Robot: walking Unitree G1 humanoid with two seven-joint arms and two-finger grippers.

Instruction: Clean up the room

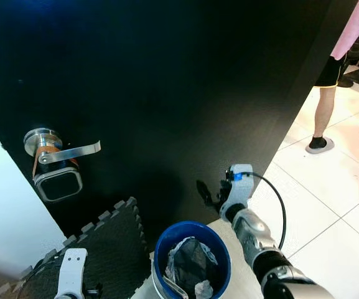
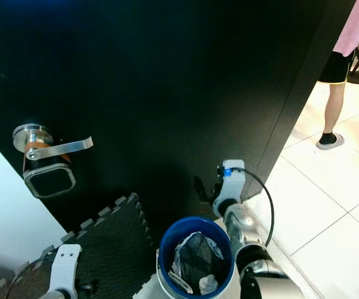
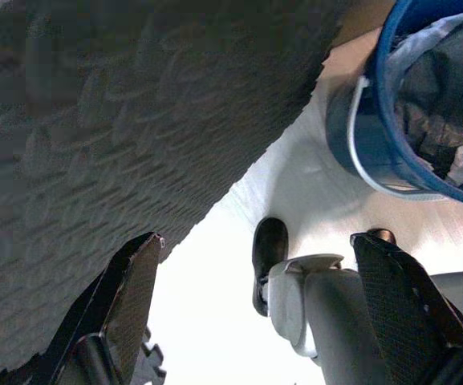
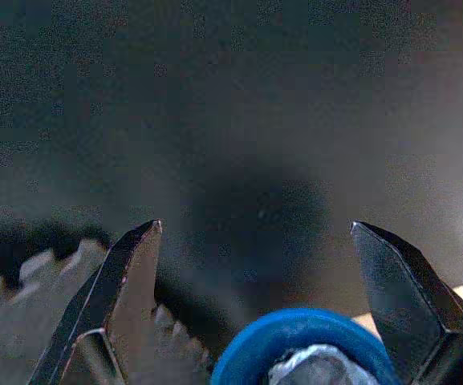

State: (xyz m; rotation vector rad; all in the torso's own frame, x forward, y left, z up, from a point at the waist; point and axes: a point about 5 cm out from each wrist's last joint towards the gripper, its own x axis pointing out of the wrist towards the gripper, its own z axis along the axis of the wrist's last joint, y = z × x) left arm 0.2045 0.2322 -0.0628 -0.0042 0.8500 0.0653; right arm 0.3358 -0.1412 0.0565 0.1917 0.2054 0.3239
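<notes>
A blue bin (image 1: pixel 161 244) lined with a dark bag stands on the floor right below me, with crumpled pale rubbish (image 1: pixel 203 288) inside. My right gripper (image 1: pixel 211 194) is raised just above and beyond the bin, close to the black door (image 1: pixel 167 93). It is open and holds nothing; in the right wrist view (image 4: pixel 255 226) the bin's rim (image 4: pixel 295 325) lies between its fingers. My left gripper (image 3: pixel 255 237) hangs low at my left, open and empty, over the dark foam mat (image 3: pixel 95 144) with the bin (image 3: pixel 359 136) beside it.
The door carries a silver lever handle (image 1: pixel 67 152) over a lock box (image 1: pixel 58 184). A dark foam puzzle mat (image 1: pixel 104 243) lies at the door's foot. White tile floor (image 1: pixel 328 199) opens to the right, where a person's leg (image 1: pixel 322 112) stands. A white wall (image 1: pixel 5 212) is left.
</notes>
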